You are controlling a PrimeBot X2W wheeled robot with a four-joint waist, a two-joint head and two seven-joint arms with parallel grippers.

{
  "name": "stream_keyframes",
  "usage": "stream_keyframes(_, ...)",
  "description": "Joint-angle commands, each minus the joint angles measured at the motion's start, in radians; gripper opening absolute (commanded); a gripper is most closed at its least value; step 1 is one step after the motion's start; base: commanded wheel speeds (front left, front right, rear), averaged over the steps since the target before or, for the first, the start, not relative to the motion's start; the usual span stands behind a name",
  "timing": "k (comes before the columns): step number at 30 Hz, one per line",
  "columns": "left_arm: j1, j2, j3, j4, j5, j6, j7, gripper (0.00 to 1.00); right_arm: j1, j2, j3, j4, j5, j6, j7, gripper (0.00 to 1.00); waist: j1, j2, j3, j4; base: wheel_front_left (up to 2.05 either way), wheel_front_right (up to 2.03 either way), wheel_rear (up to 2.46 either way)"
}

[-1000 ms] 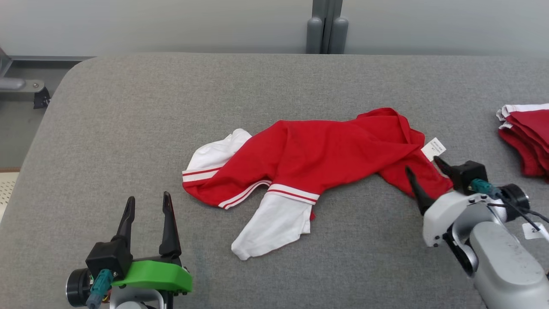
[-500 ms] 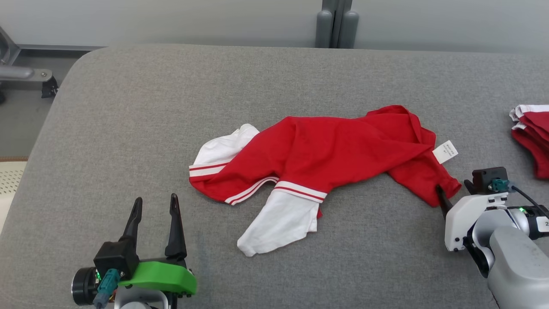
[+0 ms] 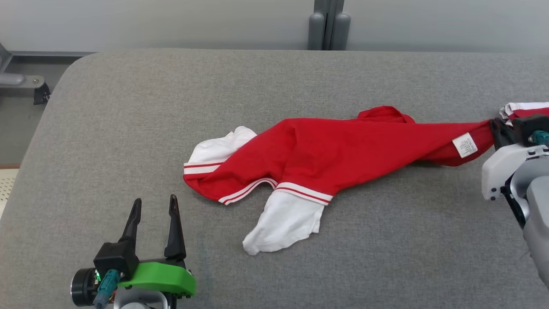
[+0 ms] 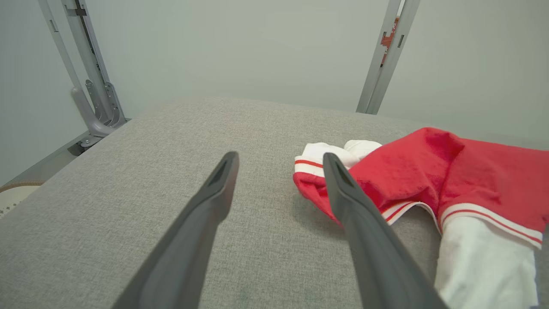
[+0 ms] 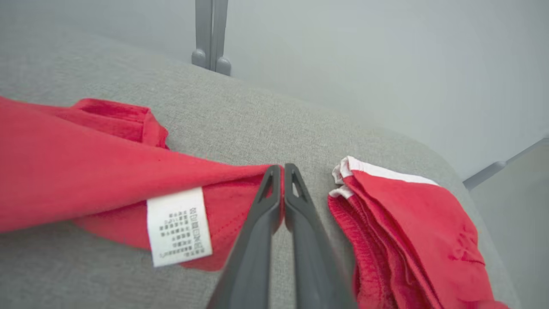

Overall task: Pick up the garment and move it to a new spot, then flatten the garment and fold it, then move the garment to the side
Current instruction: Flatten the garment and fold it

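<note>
- The right end effector (image 5: 282, 168) is clamping the red edge of the garment (image 3: 343, 146), beside its white label (image 5: 179, 226).
- The garment is lying stretched across the grey surface (image 3: 128, 107).
- The left end effector (image 3: 155, 201) is hovering nearby, fingers apart.

Clear table (image 3: 128, 107) along far edge, left end and near edge. The shirt (image 3: 343, 146) sprawls across the middle; folded pile (image 3: 524, 109) blocks the right edge, just beside the shirt's stretched end.
</note>
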Motion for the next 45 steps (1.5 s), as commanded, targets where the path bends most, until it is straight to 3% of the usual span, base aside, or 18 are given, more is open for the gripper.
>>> stream_keyframes(1,0.004,0.004,0.000,-0.002,0.000,0.001,0.000,1.00,-0.009,0.005,0.001,-0.006,-0.021,-0.002,-0.017,0.00,0.0001,-0.0001,0.006,-0.011,0.00,0.00,0.00)
stream_keyframes(8,0.001,0.005,0.007,-0.005,-0.001,0.003,0.000,1.00,0.065,0.052,0.035,-0.065,-0.071,-0.002,-0.071,0.00,0.0001,-0.0001,0.012,-0.047,0.00,0.00,0.00)
stream_keyframes(14,0.005,0.008,0.015,-0.014,-0.002,0.007,0.000,1.00,0.228,0.090,0.067,-0.196,-0.065,-0.002,-0.080,0.00,0.0001,-0.0001,0.019,-0.087,0.00,0.00,0.00)
stream_keyframes(26,-0.015,0.012,0.020,-0.016,0.001,0.008,0.000,1.00,0.421,0.097,0.076,-0.320,-0.011,-0.002,-0.081,0.00,0.0001,-0.0001,0.028,-0.129,0.00,0.00,0.00)
stream_keyframes(27,-0.015,0.013,0.019,-0.015,0.001,0.007,0.000,1.00,0.427,0.100,0.070,-0.329,-0.005,-0.002,-0.081,0.31,0.0001,-0.0001,0.027,-0.130,0.00,0.00,0.00)
stream_keyframes(28,-0.016,0.013,0.019,-0.014,0.000,0.005,0.000,1.00,0.439,0.104,0.061,-0.344,0.000,-0.002,-0.081,0.88,0.0001,-0.0001,0.026,-0.131,0.00,0.00,0.00)
stream_keyframes(29,-0.017,0.013,0.020,-0.014,0.000,0.004,0.000,1.00,0.446,0.108,0.051,-0.359,0.007,-0.002,-0.081,1.00,0.0001,-0.0001,0.024,-0.132,0.00,0.00,0.00)
stream_keyframes(38,-0.005,0.010,0.015,-0.009,-0.004,0.000,0.000,1.00,0.537,0.126,-0.103,-0.572,0.007,-0.002,-0.081,1.00,0.0001,-0.0001,0.001,-0.139,0.00,0.00,0.00)
stream_keyframes(45,0.002,0.007,-0.024,0.007,-0.003,-0.016,0.000,1.00,0.565,0.182,-0.193,-0.699,-0.041,-0.002,-0.081,1.00,0.0001,-0.0001,-0.021,-0.139,0.00,0.00,0.00)
